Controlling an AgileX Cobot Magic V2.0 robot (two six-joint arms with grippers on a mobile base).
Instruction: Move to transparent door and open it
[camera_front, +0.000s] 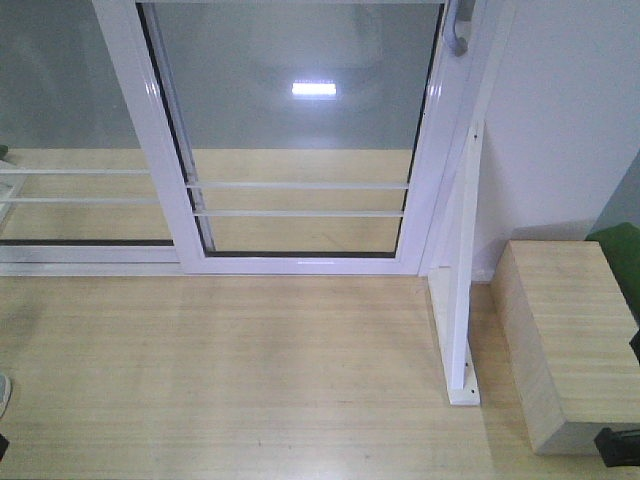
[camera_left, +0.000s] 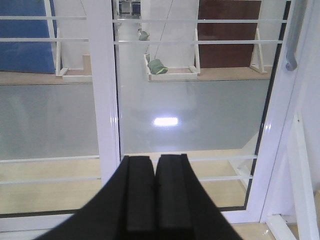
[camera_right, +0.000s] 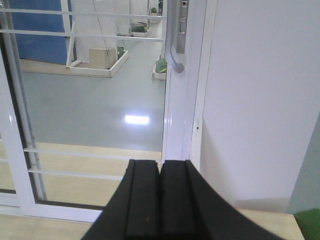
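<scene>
The transparent door (camera_front: 300, 140) is a white-framed glass panel with two thin white bars low across the glass, standing straight ahead in the front view. Its curved grey handle (camera_front: 458, 30) hangs at the panel's right stile, also seen as the handle (camera_right: 174, 45) in the right wrist view and the handle (camera_left: 292, 40) at the far right of the left wrist view. My left gripper (camera_left: 155, 165) is shut with nothing in it and faces the door (camera_left: 190, 100) from a distance. My right gripper (camera_right: 160, 167) is shut and empty, well below the handle.
A second white-framed glass panel (camera_front: 60, 120) stands to the left. A white upright post (camera_front: 462, 270) with a foot bracket is right of the door, against a white wall (camera_front: 570, 110). A light wooden box (camera_front: 565, 340) sits on the wood floor (camera_front: 230, 380) at right.
</scene>
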